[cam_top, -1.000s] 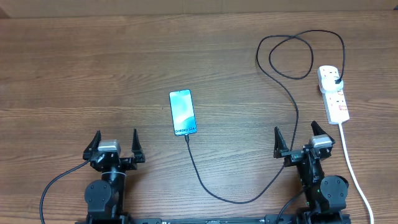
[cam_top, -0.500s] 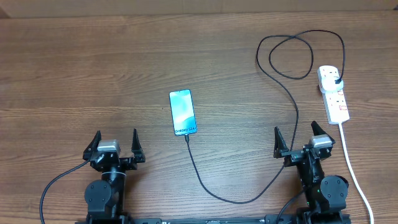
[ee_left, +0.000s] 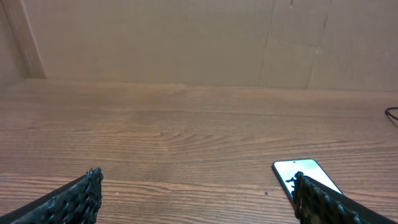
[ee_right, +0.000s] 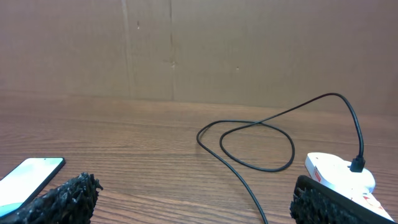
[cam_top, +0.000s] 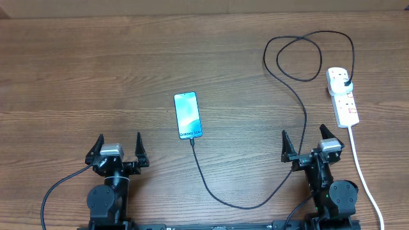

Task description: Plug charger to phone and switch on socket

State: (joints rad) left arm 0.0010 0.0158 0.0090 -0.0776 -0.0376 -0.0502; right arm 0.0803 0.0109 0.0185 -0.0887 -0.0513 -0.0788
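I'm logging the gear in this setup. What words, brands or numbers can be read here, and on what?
"Galaxy S24+": on the slim black-edged smartphone, small dark print at the near end of its light blue screen, just legible from overhead.
Narrow white power strip with red switches: any markings are too small to read.
Nothing else in these views bears readable text.

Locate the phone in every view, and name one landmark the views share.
Overhead: phone lies mid-table, slightly left of centre.
Left wrist: phone bottom right, partly behind a gripper finger.
Right wrist: phone bottom left corner.
Shared landmark: charger loop, upper right overhead, centre in right wrist.
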